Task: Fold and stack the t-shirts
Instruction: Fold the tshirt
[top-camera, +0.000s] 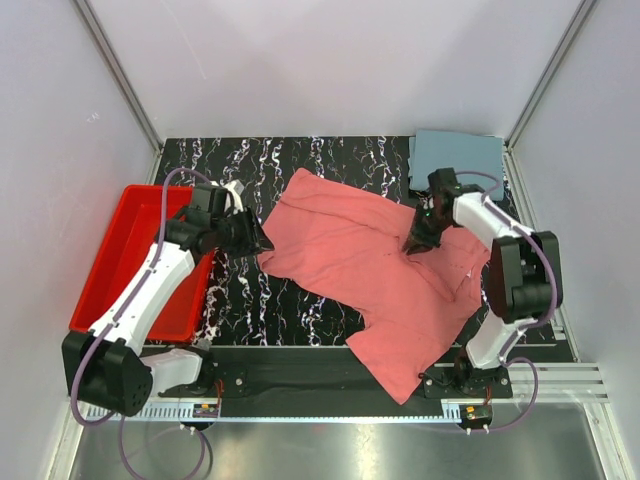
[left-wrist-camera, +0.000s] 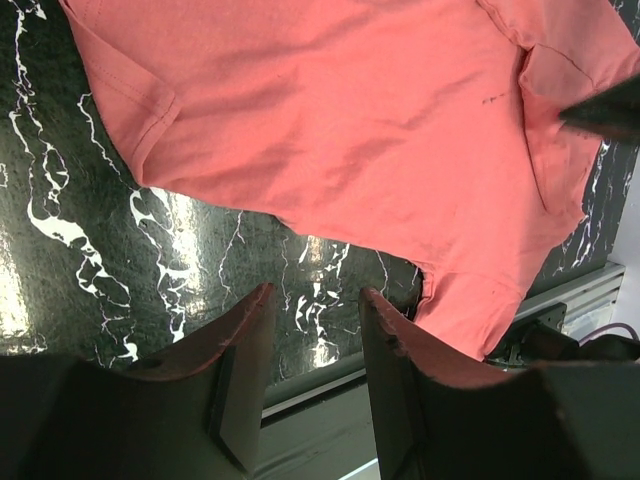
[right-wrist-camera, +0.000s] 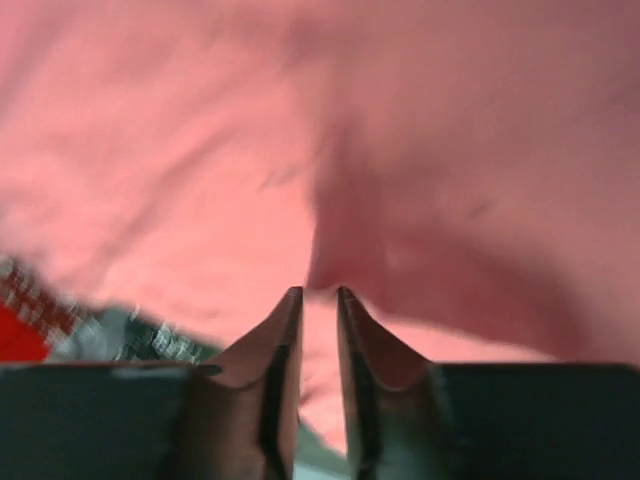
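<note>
The salmon-pink t-shirt (top-camera: 380, 270) lies spread and rumpled across the black marbled table, one end hanging over the near edge. My right gripper (top-camera: 420, 240) is down on its right part. In the right wrist view the jaws (right-wrist-camera: 319, 292) stand close together, with a raised fold of the pink shirt (right-wrist-camera: 200, 150) pinched at their tips. My left gripper (top-camera: 250, 240) hovers at the shirt's left edge. Its fingers (left-wrist-camera: 315, 292) are apart with only table between them, and the pink shirt (left-wrist-camera: 350, 120) lies beyond. The grey-blue t-shirt (top-camera: 455, 160) lies folded flat at the back right.
A red plastic tray (top-camera: 130, 260) stands at the table's left, under the left arm. White walls close in the back and both sides. A metal rail (top-camera: 560, 375) runs along the near edge by the arm bases.
</note>
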